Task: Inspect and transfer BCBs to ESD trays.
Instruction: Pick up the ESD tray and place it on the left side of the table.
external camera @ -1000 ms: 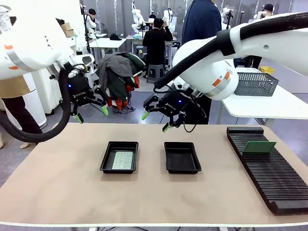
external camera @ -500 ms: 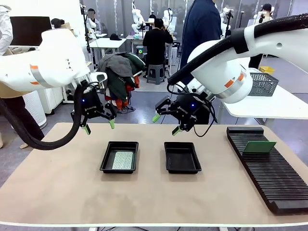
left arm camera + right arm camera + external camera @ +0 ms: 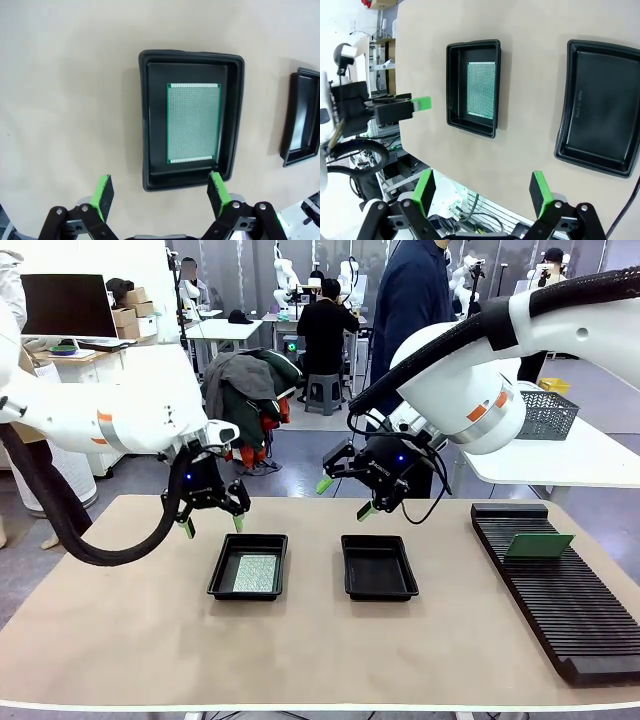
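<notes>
Two black ESD trays lie mid-table. A pale green BCB (image 3: 255,572) lies flat in the left tray (image 3: 218,576); the right tray (image 3: 380,570) holds nothing. Another BCB (image 3: 538,545) stands in the black slotted rack (image 3: 565,610). My left gripper (image 3: 212,526) hangs open just behind the left tray. In the left wrist view it (image 3: 160,192) looks down on that tray (image 3: 145,125) and its BCB (image 3: 193,122). My right gripper (image 3: 344,498) is open behind the right tray. The right wrist view shows both trays (image 3: 472,125) (image 3: 602,107) ahead of it.
A grey mesh basket (image 3: 530,415) sits on a white side table at the far right. A person in dark clothes (image 3: 415,290) stands beyond the table's far edge. Bare tan tabletop stretches in front of the trays and to the left.
My left arm has swung right and down, bringing its open gripper close behind the left tray. My right gripper shifted slightly right, then held still.
</notes>
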### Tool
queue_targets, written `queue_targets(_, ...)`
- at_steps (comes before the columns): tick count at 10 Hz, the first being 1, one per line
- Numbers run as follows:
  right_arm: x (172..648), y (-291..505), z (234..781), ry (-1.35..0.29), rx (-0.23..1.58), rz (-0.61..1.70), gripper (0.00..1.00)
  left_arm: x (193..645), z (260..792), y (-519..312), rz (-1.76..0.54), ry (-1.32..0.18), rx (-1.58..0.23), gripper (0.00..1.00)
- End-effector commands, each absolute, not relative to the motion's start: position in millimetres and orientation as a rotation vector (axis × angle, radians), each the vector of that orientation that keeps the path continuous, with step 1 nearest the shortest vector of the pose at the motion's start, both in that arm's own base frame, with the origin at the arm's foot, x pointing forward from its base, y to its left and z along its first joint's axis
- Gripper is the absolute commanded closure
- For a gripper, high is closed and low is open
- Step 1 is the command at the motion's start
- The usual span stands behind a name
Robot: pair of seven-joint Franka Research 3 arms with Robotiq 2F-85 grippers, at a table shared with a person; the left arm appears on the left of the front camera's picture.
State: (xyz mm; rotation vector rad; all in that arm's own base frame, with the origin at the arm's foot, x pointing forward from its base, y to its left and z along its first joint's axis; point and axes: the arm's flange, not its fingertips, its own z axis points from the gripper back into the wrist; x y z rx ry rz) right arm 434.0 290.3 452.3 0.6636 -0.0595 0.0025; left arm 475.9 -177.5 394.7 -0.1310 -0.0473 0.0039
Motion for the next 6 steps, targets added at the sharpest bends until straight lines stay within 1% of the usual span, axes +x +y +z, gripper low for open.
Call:
queue_targets(1,435,291,451,-0.059,0.658,-0.002,0.00,483,373,-181,0.008,-0.069,-0.083,0.00)
queue_targets(6,435,291,451,-0.059,0.658,-0.002,0.00,492,326,-188,-0.018,-0.090,-0.018,0.00)
